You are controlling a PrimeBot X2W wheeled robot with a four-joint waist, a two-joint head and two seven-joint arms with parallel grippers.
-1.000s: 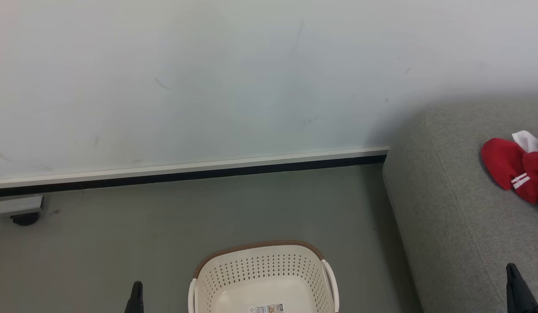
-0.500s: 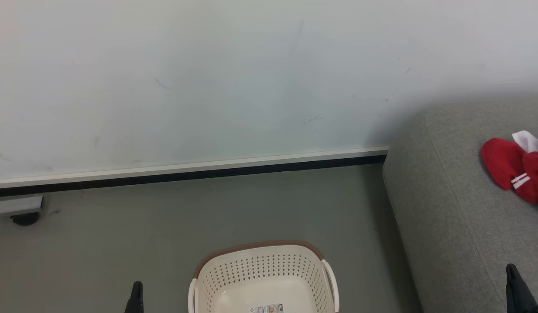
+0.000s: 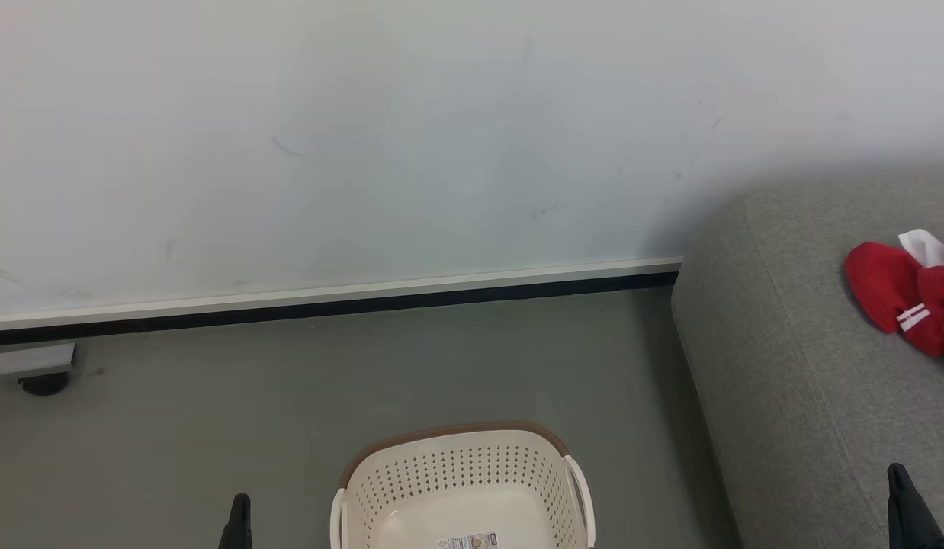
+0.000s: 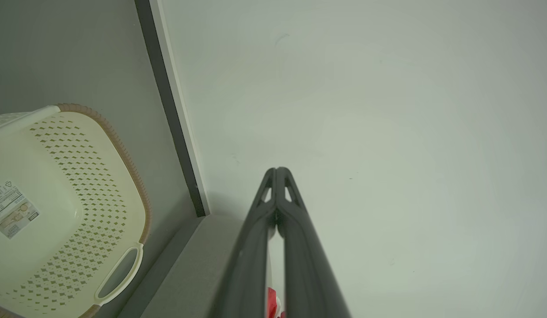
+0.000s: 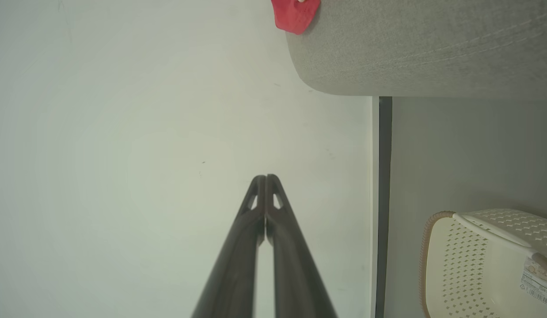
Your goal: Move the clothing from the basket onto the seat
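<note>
Well apart from the basket (image 3: 457, 473), the clothing (image 3: 895, 293) lies on the seat (image 3: 785, 366) as a bright red heap with white parts, at the head view's right edge. One rounded red end points left toward the sofa's curved side, with two small white stripes near it. The heap runs out of frame, so its long axis cannot be told. The cream basket stands mouth up on the grey floor (image 3: 213, 427) near the sofa, its brown rim toward the wall (image 3: 365, 152) and a label sticker (image 3: 468, 541) showing on its bottom. The left claw (image 4: 277, 171) and the right claw (image 5: 265, 177) each have their dark fingers pressed together tip to tip, aimed at the pale wall.
</note>
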